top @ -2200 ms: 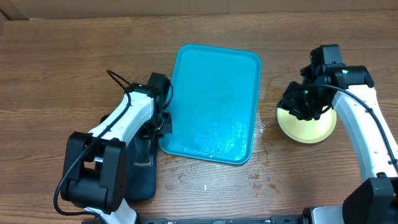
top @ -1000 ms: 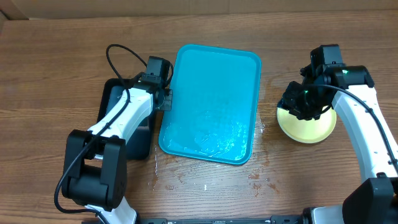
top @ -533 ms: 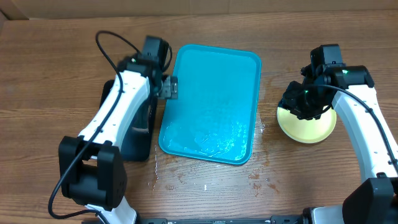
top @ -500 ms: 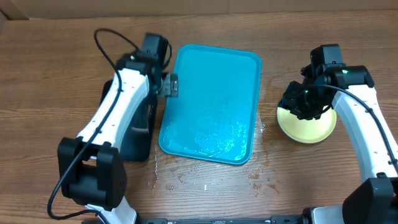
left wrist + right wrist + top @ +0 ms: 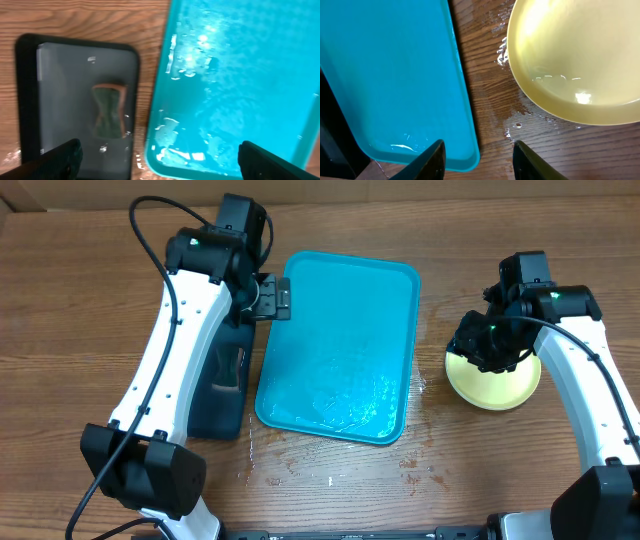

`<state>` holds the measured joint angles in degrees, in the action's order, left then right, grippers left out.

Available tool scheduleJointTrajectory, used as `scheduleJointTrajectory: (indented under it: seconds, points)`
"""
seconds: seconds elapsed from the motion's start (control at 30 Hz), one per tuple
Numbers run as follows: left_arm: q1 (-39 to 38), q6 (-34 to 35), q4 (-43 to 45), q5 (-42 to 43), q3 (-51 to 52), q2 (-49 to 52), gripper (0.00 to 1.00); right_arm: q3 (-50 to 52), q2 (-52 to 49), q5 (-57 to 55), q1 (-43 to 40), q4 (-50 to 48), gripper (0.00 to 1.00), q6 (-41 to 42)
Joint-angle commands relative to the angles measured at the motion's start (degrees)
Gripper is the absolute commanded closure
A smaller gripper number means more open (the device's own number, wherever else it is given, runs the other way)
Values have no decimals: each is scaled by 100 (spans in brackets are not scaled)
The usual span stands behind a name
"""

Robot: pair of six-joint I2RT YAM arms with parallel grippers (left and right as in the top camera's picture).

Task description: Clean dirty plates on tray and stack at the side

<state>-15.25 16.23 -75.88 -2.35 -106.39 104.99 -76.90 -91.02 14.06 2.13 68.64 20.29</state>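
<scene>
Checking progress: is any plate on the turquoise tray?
No, the tray shows only wet patches; the yellow-green plate sits on the table beside it.

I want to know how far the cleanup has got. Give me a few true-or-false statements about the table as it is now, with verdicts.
1. The turquoise tray holds no plates. True.
2. A sponge lies in the turquoise tray. False: it lies in the black tray beside it.
3. A yellow-green plate sits on the table, to the right of the turquoise tray. True.
4. The left gripper is shut on the sponge. False: it is wide open and holds nothing.
5. The turquoise tray's surface is wet. True.
</scene>
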Motion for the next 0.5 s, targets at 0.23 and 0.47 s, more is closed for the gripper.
scheduleJointTrajectory:
  seconds: [0.23, 0.47]
  points:
    - [-640, 142, -929, -256, -13, -330, 18, -15, 57, 455, 42, -149, 52, -452]
    - [-570, 647, -1576, -844, -13, -2192, 11, -15, 341, 811, 455, -7, 56, -1073]
